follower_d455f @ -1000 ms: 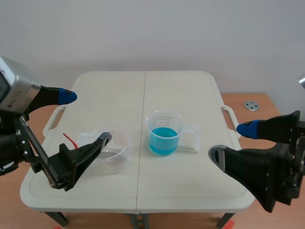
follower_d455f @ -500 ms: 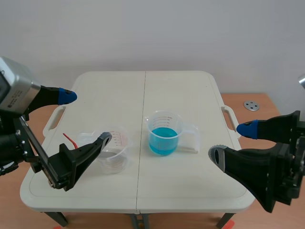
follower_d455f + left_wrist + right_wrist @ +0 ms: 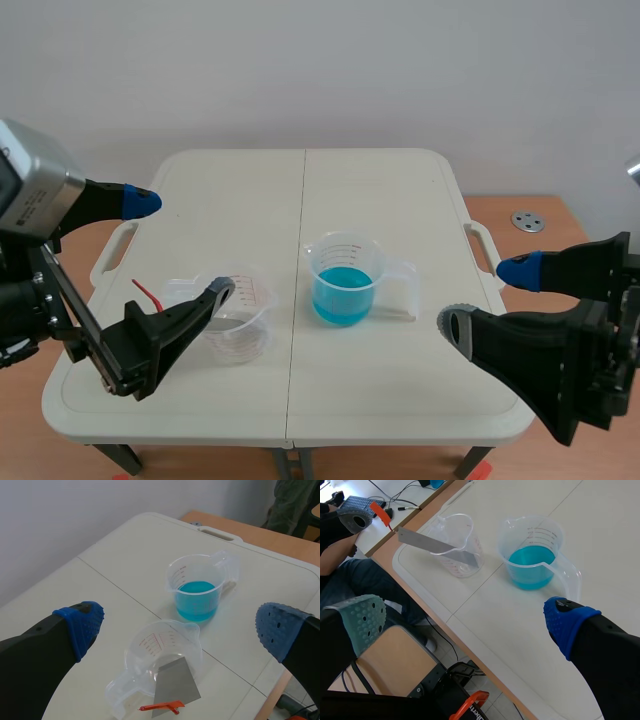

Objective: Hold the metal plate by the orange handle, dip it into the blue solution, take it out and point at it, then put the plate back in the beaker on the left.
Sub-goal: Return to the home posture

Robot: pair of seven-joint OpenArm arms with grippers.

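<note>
READY AT THE TABLE [image 3: 380, 190]: My left fingers [image 3: 77, 625] are spread wide and grip nothing, hovering over the clear left beaker [image 3: 145, 645]. The metal plate [image 3: 175, 682] waits in it. Its lower end sits inside the beaker and its upper end leans on the rim, so the orange handle [image 3: 162, 707] sticks out over the side nearest me. I judge that lean to be the reason for my pose. The handle is clear of the beaker wall and is the 1 part I am meant to grip, so wide-spread fingers can drop around it without knocking the beaker.

My right fingers [image 3: 567, 622] are just as far apart and equally empty. They hover high near the table's right edge, well apart from the second beaker [image 3: 345, 255] of blue solution [image 3: 342, 285]. That seems to leave the dipping path free and this arm ready for the later pointing. The 2 beakers stand near each other at mid-table, which makes for a short carry.

Compared with the views 0.5 and 1 second ago, nothing has shifted. Both arms, the plate and both beakers are exactly as they were.
</note>
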